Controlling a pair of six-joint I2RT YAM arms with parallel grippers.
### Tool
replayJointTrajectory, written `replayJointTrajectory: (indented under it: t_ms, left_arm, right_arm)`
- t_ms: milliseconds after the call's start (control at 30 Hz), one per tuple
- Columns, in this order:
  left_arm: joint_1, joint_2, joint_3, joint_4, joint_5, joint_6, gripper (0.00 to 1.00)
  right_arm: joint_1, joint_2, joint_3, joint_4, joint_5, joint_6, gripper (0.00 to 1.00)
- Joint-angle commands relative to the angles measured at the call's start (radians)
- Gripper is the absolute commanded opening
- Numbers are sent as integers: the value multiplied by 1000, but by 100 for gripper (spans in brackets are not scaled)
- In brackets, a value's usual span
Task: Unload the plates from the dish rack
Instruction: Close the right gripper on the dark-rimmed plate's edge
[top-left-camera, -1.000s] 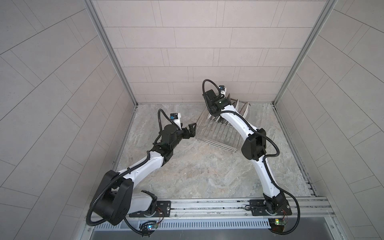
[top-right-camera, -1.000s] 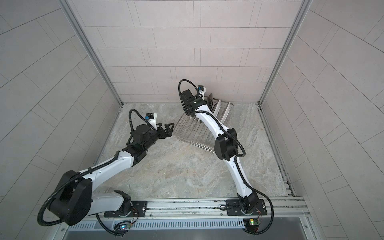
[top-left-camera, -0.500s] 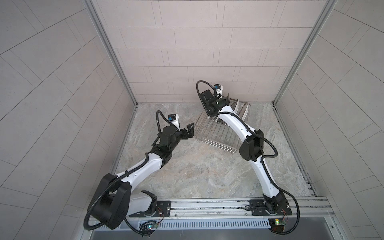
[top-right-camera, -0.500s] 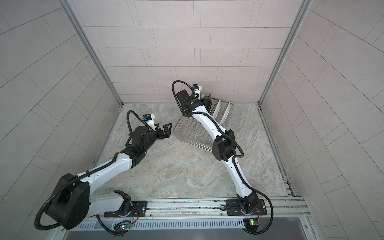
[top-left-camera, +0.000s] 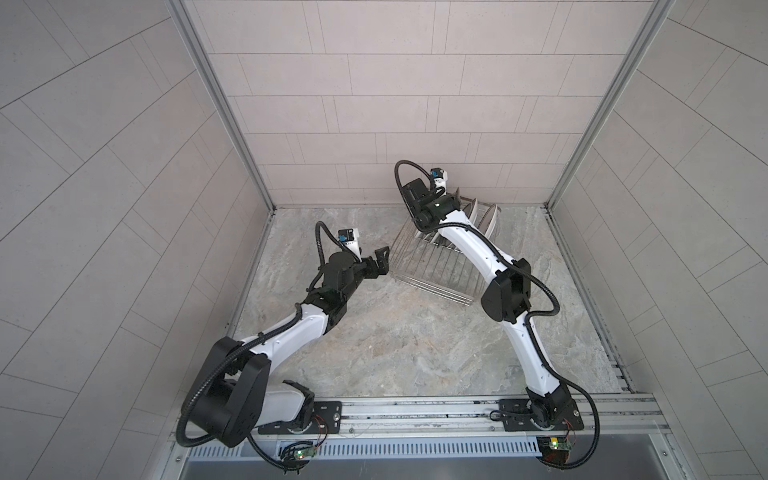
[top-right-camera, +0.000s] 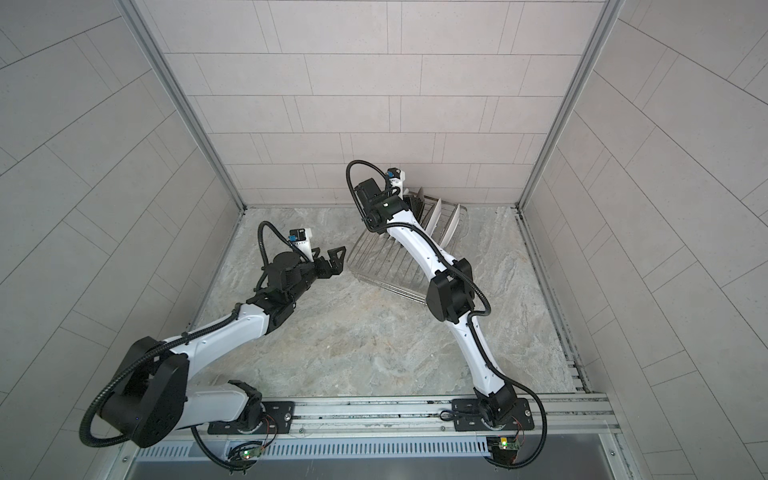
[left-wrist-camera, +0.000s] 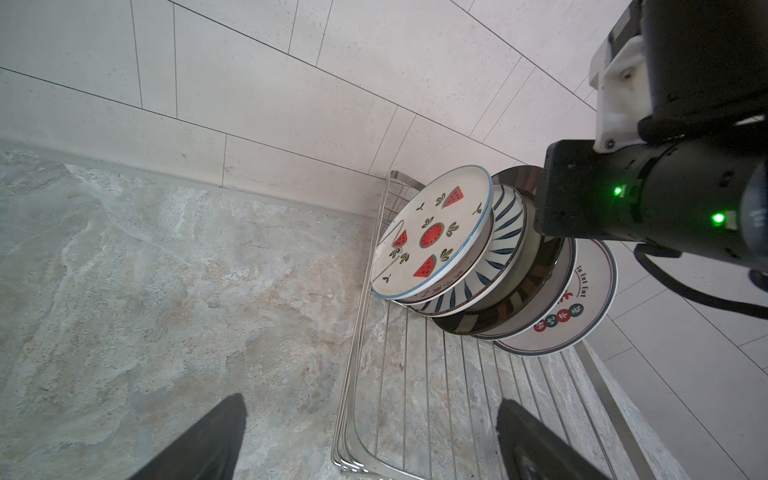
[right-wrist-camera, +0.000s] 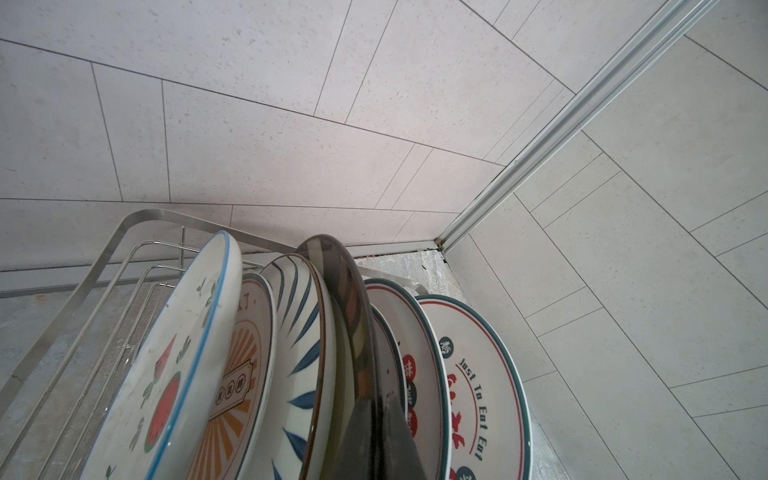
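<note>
**Caller:** Where are the plates?

**Me:** All on edge, packed at the far end of the dish rack. None is out yet. The dark-rimmed plate stands mid-row, with a blue-striped plate on one side and a red-character plate on the other.

**Caller:** Have you got it?

**Me:** Yes. My right hand is clenched on its top rim, a finger on each face. I'd call this the first lift, right at the grasp.

**Caller:** And the other side?

**Me:** My left hand is released and spread wide, hovering just beside the rack's near corner. It holds nothing.

**Caller:** And the rack itself?

**Me:** It sits skewed on the desk, with its loaded end near the back wall.

**Caller:** What's next?

**Me:** I reckon a straight pull upward, in line with the slot. The neighbours lean close, so any twist could drag them along. Then I clear the rack's rim, swing out and lay the plate flat on open desk. The wire rack looks light, so my left hand may need to steady it.
</note>
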Motion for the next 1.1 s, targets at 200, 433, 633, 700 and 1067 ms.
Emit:
replayJointTrajectory:
  t_ms: [200, 433, 633, 700, 1067]
  left_arm:
    - [-6, 43, 13, 54, 40, -27, 100]
    - [-6, 49, 27, 57, 66, -41, 100]
    - [-6, 38, 23, 46, 72, -40, 100]
    - [-8, 28, 16, 38, 69, -36, 100]
    - [-7, -14, -12, 34, 41, -34, 100]
  right_arm:
    - [-40, -35, -48, -133, -32, 114, 34]
    - [-46, -28, -81, -155, -7, 192, 43]
    - [-72, -40, -199, -21, -108, 229, 28]
    - [-72, -37, -217, 6, -118, 235, 20]
    - [-20, -93, -151, -10, 19, 194, 4]
